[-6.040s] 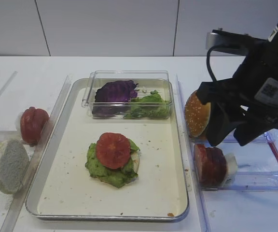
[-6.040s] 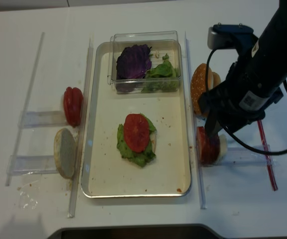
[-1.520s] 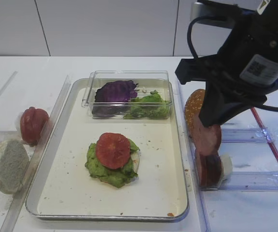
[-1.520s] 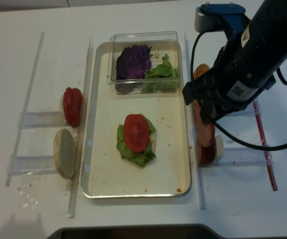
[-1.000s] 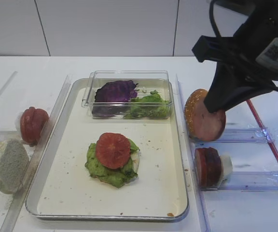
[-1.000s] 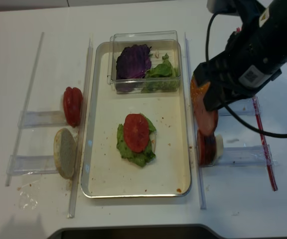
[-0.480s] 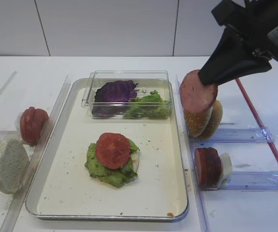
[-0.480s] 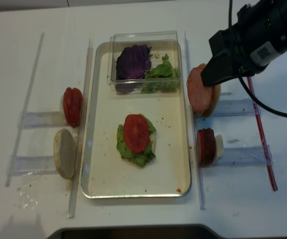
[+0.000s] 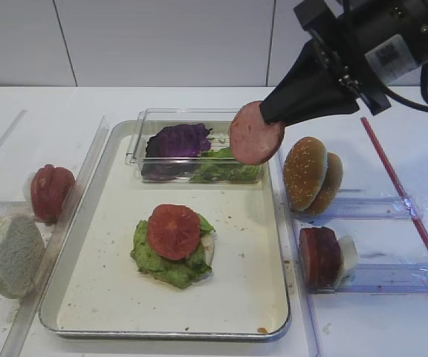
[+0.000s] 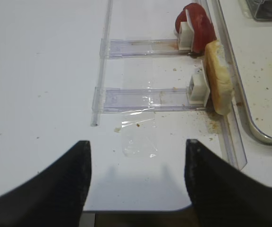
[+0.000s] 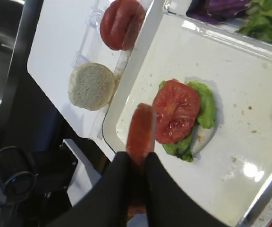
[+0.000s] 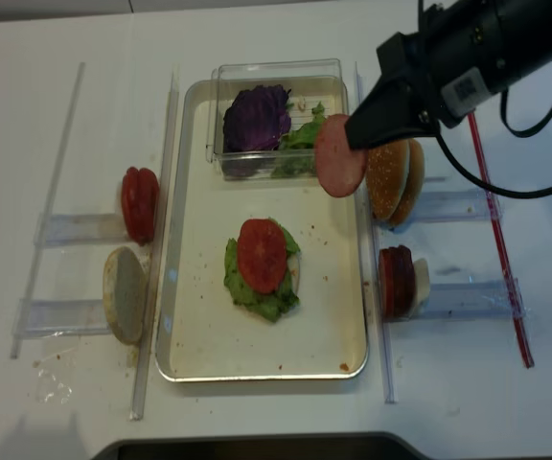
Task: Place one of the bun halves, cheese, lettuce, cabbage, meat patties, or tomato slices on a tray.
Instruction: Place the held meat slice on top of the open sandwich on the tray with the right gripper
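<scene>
Nearest on the tray [image 9: 110, 305] sits a tomato slice [image 9: 174, 231] atop green lettuce [image 9: 158, 260]. Above the tray's far right, the right gripper [image 9: 267, 117] has its jaws pinching a flat pinkish meat patty [image 9: 255, 133] on edge. Left gripper [image 10: 135, 175] jaws spread over the desk [image 10: 41, 71].

The far end of the tray [image 9: 277, 223] is blocked by a clear box [image 9: 195, 145]. Its middle is taken by a lettuce-and-tomato stack [image 9: 174, 244]; bare floor is left all around it.
</scene>
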Robot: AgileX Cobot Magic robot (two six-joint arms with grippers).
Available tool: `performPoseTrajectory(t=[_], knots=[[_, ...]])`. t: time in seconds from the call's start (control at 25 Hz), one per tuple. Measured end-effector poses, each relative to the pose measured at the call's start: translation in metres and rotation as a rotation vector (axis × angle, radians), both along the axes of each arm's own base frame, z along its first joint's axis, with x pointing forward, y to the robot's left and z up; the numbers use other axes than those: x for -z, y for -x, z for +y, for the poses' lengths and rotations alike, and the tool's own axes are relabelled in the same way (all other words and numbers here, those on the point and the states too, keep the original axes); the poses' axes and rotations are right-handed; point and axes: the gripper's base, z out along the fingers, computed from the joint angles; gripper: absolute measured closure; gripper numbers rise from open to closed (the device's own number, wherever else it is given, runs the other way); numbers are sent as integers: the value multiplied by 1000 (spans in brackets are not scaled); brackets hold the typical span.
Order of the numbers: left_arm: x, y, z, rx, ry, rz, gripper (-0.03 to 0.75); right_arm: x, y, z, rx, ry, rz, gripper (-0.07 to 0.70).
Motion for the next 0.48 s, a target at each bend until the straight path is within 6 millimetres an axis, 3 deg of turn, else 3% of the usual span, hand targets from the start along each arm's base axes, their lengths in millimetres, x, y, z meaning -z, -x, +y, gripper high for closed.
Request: performPoseTrajectory(t=[0.48], knots=[[0,0,0,-1,-1,0,300,24,-22,9,14,-103,62,532]])
